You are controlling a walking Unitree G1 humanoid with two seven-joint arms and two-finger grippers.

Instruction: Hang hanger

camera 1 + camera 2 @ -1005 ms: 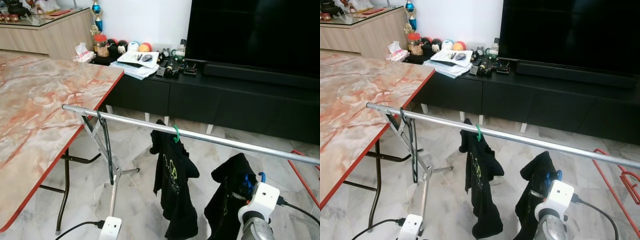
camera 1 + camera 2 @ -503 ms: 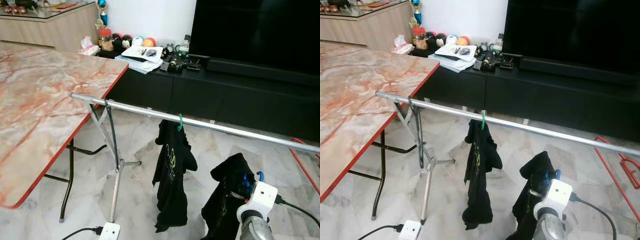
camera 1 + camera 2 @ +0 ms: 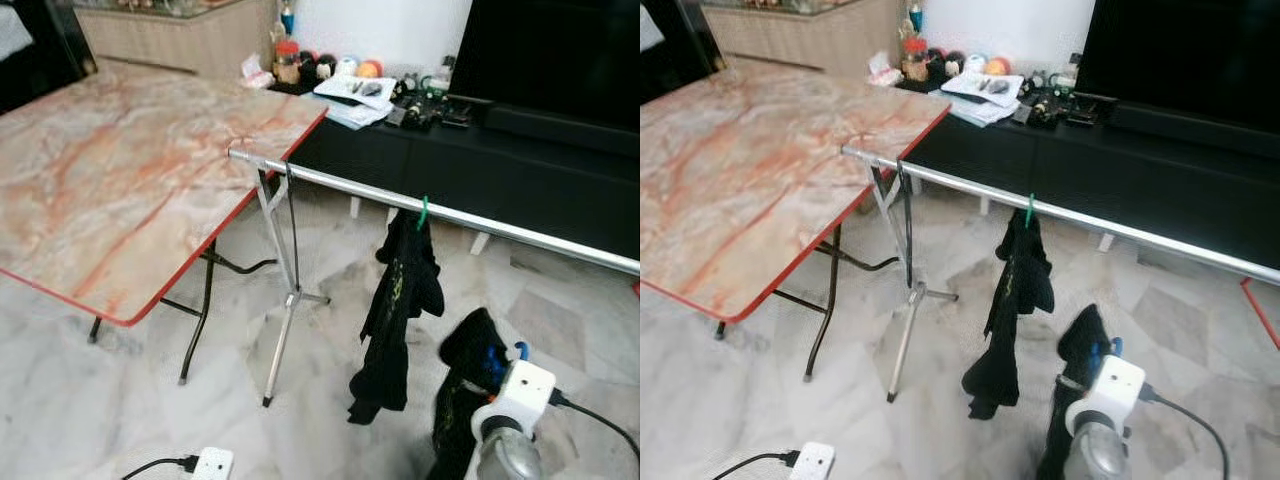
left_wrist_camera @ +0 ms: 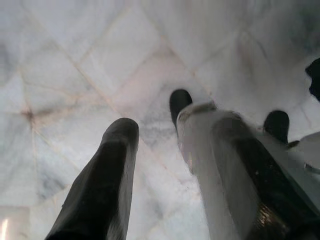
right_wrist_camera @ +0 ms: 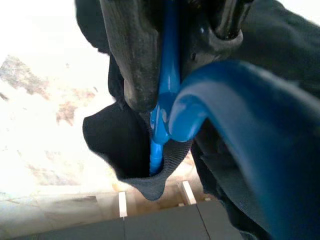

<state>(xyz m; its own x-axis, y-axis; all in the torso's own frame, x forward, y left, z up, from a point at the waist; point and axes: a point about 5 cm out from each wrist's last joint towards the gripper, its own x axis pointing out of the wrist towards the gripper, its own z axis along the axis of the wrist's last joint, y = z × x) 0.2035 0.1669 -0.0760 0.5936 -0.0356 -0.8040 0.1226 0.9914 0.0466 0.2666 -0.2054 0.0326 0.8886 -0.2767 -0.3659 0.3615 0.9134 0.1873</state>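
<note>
Blue plastic hanger [image 5: 167,75] carrying a limp black garment [image 3: 462,385], clamped in the right gripper [image 5: 172,60] low beside the silver clothes rail [image 3: 440,214].
Light load; stiff hook, floppy cloth: hold by the neck. The green-hooked black shirt [image 3: 400,300] occupies mid-rail; marble tabletop [image 3: 130,170] flanks its end. Left gripper [image 4: 155,135] hangs idle, jaws apart.

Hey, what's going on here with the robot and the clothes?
The right gripper is shut on a blue hanger carrying a black garment, held low beside the metal rail. It is not yet hung. Another black shirt already hangs there on a green hanger. The left gripper points at the floor.
</note>
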